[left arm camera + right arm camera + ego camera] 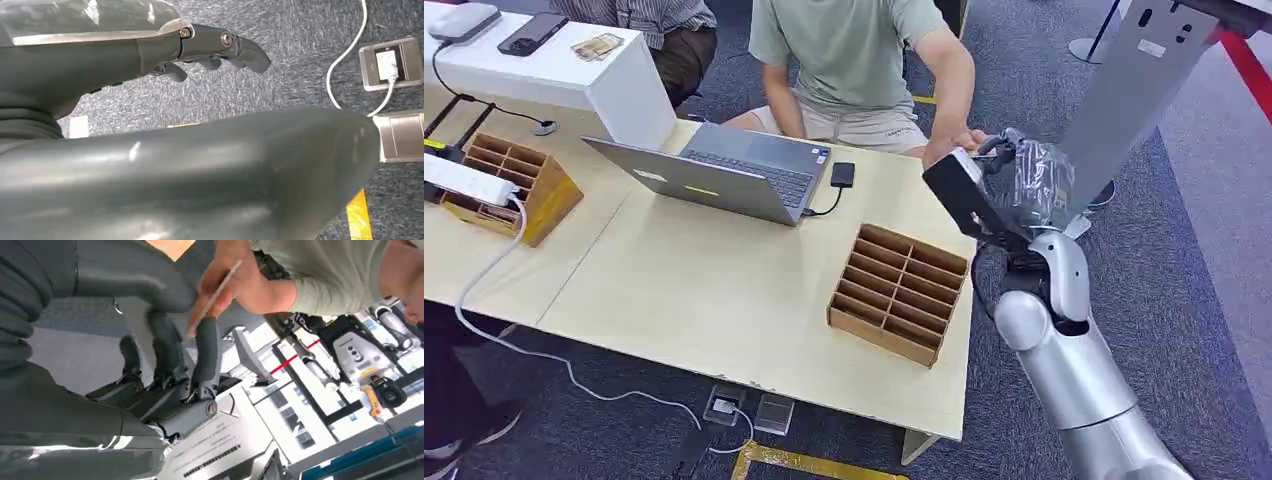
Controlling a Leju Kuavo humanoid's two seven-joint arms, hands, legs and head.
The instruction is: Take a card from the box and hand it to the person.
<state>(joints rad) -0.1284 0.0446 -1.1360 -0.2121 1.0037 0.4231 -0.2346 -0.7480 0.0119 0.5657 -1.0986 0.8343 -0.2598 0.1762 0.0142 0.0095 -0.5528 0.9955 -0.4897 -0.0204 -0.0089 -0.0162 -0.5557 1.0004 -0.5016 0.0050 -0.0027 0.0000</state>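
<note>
Right hand [170, 365] pinching card [215, 295], person's hand [245, 282] gripping it (laptop [724, 172] behind box [899, 292])

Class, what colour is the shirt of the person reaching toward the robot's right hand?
Pale sage green shirt, best seen in the head view, near the right hand.

The table [694, 290] has a matt pale wood-look top. Near its right edge the divided box [896, 292] looks like brown cardboard or thin wood. The laptop [724, 175] is matt grey metal. The right hand [1014, 185] shows glossy dark plastic; the right arm [1074, 370] is smooth silver. The floor [1204, 300] is rough grey carpet
</note>
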